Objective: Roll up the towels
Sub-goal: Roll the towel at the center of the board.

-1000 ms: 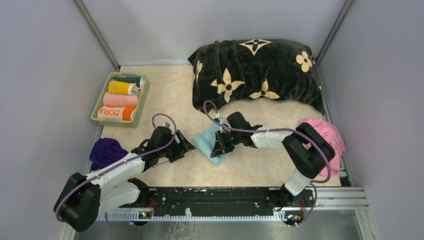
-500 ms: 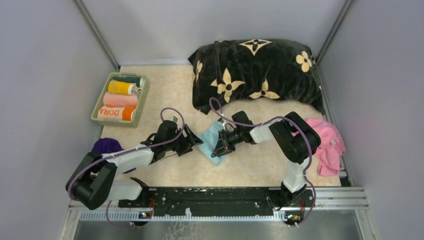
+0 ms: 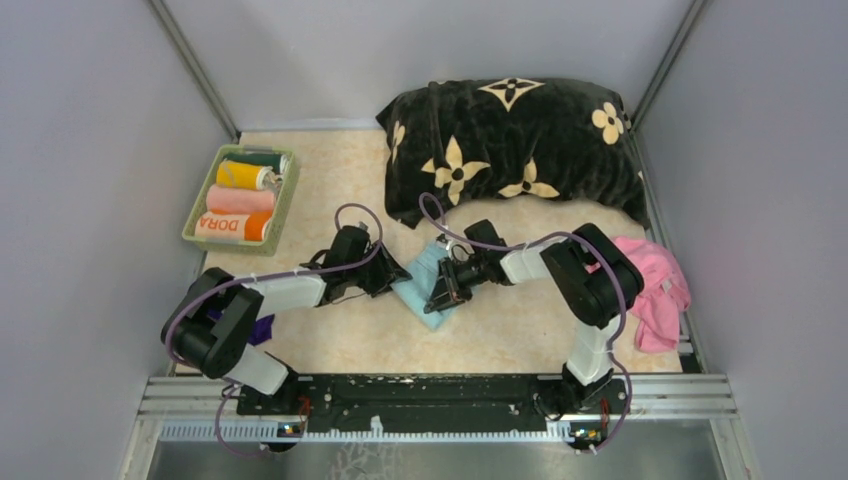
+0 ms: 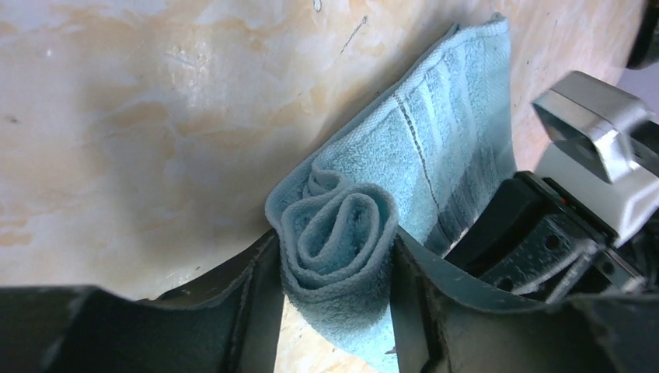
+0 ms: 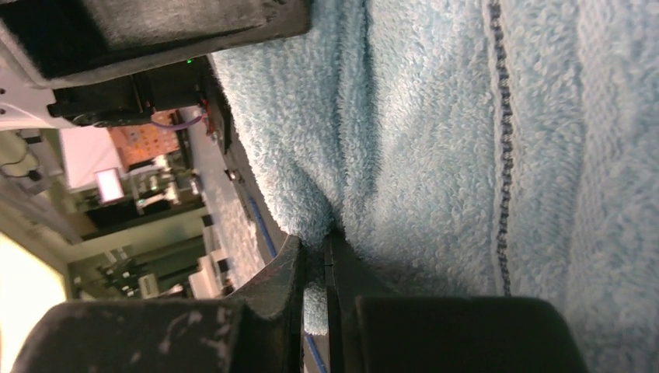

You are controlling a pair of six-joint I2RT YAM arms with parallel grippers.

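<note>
Left hand (image 4: 334,260) has its fingers (image 4: 256,303) pressed against both sides of the rolled end of the blue towel (image 4: 435,132), pinching the roll. Right hand (image 5: 315,268) is almost pressed together, nipping a fold of the same towel. The towel lies in the middle of the table (image 3: 330,180), just in front of the cushion (image 3: 510,145). A pink towel (image 3: 655,290) sits crumpled at the right edge. A purple towel (image 3: 262,328), mostly hidden under the left arm, seems to lie at the left. Four rolled towels (image 3: 240,200) fill the basket (image 3: 203,193).
</note>
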